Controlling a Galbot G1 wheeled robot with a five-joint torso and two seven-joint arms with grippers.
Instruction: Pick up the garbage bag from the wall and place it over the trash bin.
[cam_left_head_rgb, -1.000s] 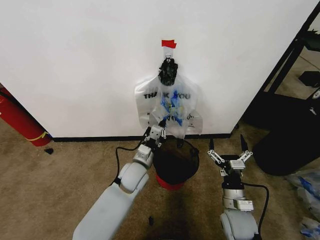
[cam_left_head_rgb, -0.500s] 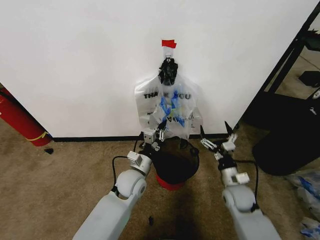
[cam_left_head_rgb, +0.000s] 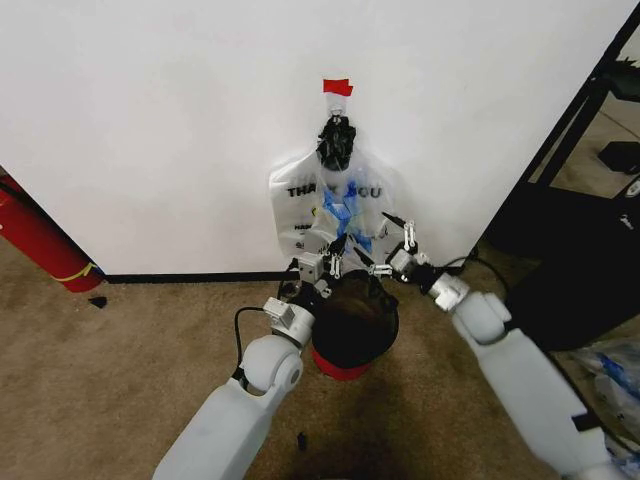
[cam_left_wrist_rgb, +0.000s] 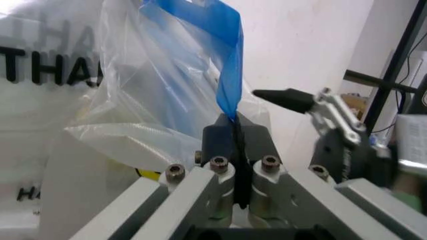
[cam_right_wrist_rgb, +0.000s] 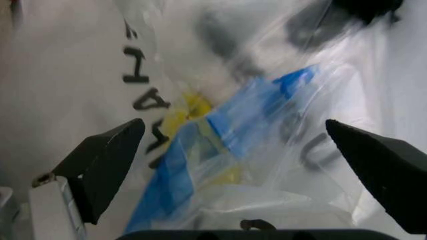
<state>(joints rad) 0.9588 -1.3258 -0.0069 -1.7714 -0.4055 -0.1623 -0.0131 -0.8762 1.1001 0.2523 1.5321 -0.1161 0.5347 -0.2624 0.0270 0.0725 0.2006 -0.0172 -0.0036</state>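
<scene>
Thin whitish garbage bag (cam_left_head_rgb: 338, 215) hangs on white wall (cam_left_head_rgb: 180, 130), directly above black trash bin (cam_left_head_rgb: 353, 328) on carpet | left gripper (cam_left_head_rgb: 334, 262) at bag's lower edge, jaws clamped on a blue strip (cam_left_wrist_rgb: 225, 60) | right gripper (cam_left_head_rgb: 391, 243) beside it, fingers (cam_right_wrist_rgb: 103, 162) spread wide, facing the bag, empty

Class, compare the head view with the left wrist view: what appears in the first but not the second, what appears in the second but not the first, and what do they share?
Head view alone: the trash bin on the carpet, the red tape above the hook, the black baseboard.

Left wrist view alone: the left gripper shut on a blue strip of the bag.

Both: the garbage bag hanging on the wall, and the open right gripper beside it.
</scene>
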